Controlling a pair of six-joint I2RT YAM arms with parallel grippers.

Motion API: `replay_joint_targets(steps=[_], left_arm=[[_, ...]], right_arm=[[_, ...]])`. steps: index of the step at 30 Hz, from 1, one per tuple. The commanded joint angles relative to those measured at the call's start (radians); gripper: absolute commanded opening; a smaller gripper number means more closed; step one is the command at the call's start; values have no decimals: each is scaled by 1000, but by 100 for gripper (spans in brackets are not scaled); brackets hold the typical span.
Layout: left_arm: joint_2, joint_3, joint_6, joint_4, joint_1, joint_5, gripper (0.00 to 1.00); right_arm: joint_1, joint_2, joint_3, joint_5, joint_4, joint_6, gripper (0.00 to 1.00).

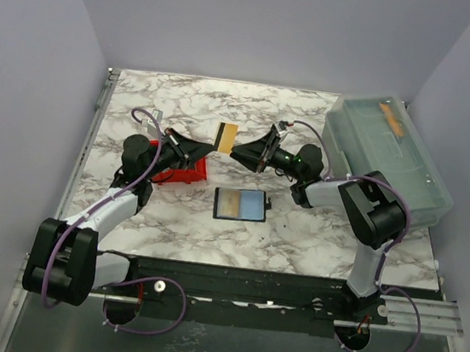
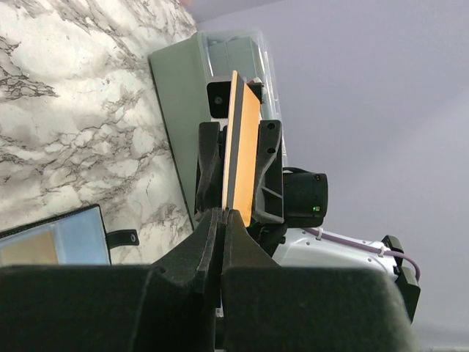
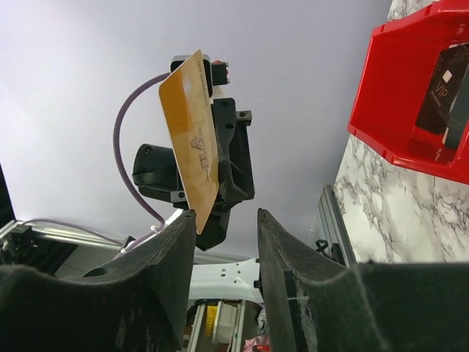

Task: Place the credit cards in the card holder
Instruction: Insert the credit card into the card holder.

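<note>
Left gripper (image 2: 223,214) — clamped shut on the orange card (image 2: 242,143), held aloft. Right gripper (image 3: 226,216) — jaws partly apart, empty, just beside the card.

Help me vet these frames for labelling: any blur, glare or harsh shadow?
Top external: even, soft light, sharp throughout, with only faint shadows on the table. Left wrist: the yellowish card is crisp, while the dark foreground is underlit and soft. Right wrist: the foreground is soft, the red tray is sharp, and there is no glare.
</note>
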State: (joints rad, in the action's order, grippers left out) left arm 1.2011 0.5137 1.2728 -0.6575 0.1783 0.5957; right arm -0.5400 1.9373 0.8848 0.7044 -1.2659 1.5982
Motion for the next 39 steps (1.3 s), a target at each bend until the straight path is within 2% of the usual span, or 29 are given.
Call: replay_joint_targets(steps=[1, 14, 22, 28, 32, 33, 37, 39], left_arm=[[2, -13, -4, -25, 9, -4, 0], [3, -24, -5, -27, 9, -9, 0], [2, -27, -4, -31, 9, -3, 0], [3, -37, -4, -37, 11, 6, 0], [-7, -51, -16, -39, 20, 19, 0], [-9, -56, -16, -39, 24, 20, 0], [12, -66, -33, -37, 45, 45, 0], [22, -72, -41, -30, 56, 63, 7]], right_arm=[[-14, 2, -5, -17, -61, -14, 44], [-12, 3, -18, -31, -180, 24, 47], [-18, 21, 33, -23, -109, 1, 41], [-22, 21, 77, -27, 17, -62, 25], [-21, 5, 74, -49, 121, -139, 3], [-22, 4, 78, -45, 138, -156, 0], [-18, -33, 58, -42, 206, -235, 0], [-13, -76, 38, -43, 276, -307, 0]])
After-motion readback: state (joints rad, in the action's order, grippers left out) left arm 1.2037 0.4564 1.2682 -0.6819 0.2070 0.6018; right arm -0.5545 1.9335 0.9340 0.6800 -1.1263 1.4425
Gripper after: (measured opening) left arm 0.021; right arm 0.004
